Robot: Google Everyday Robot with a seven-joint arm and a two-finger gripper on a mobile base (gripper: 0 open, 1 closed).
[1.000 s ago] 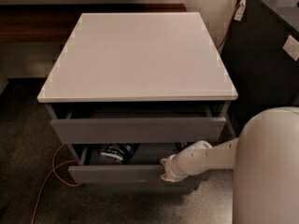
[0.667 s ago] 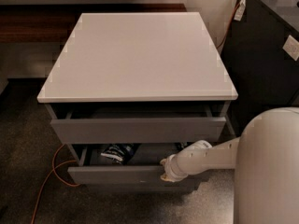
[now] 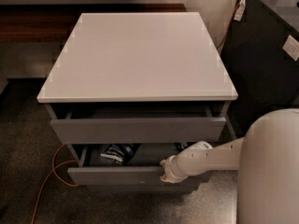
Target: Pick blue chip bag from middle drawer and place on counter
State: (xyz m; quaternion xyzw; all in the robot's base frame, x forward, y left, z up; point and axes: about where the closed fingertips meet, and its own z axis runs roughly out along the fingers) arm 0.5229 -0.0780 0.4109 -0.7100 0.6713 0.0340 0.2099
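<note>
The blue chip bag [image 3: 117, 152] lies in the left part of the open middle drawer [image 3: 117, 175], dark navy with white patches, partly hidden under the upper drawer [image 3: 138, 129]. My gripper [image 3: 164, 171] is at the top edge of the middle drawer's front, right of centre, about a hand's width to the right of the bag. My white arm [image 3: 210, 158] reaches in from the right. The white counter [image 3: 138, 55] above is bare.
The upper drawer stands slightly pulled out and overhangs the middle one. An orange cable [image 3: 49, 181] loops on the dark floor at the left. A dark cabinet [image 3: 266, 50] stands at the right. My white body [image 3: 271, 171] fills the lower right corner.
</note>
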